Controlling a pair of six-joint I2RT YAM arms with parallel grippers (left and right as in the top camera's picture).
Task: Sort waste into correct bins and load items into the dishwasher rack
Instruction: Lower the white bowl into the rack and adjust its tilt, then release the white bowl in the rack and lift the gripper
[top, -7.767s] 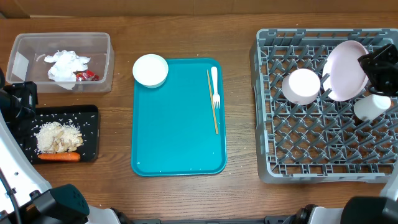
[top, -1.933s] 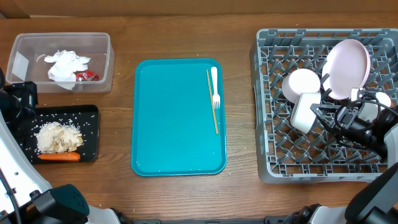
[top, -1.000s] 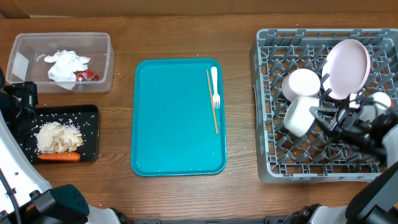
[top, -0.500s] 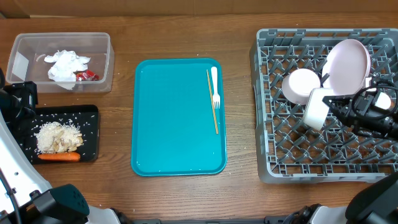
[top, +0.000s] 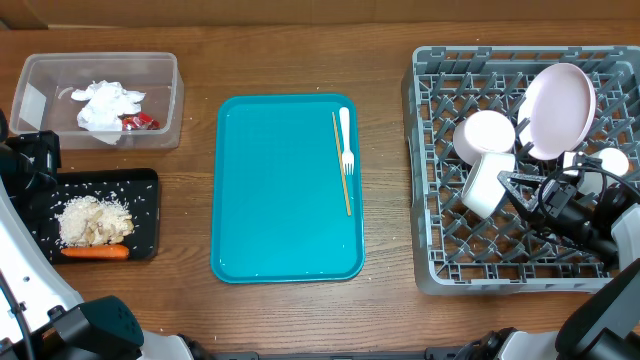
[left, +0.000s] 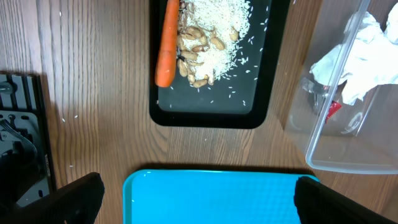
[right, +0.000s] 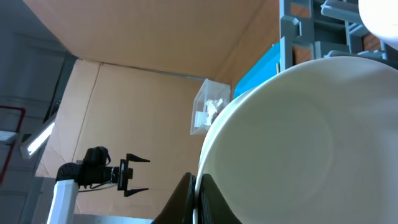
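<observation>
In the grey dishwasher rack at the right, my right gripper is shut on the rim of a white bowl, which hangs tilted over the pegs. The right wrist view shows both fingers pinching the bowl rim. Another bowl, the large plate and a small cup stand in the rack. A white fork lies on the teal tray. My left gripper hangs open above the black tray. The clear tub holds napkins and a red wrapper. Food scraps and a carrot lie on the black tray.
A thin wooden stick lies beside the fork on the teal tray. My left arm stands at the table's left edge, next to the black tray. Bare wooden table lies between the teal tray and the rack.
The right gripper has carried the bowl down and to the left within the rack since half a second ago. The left arm has not moved.
</observation>
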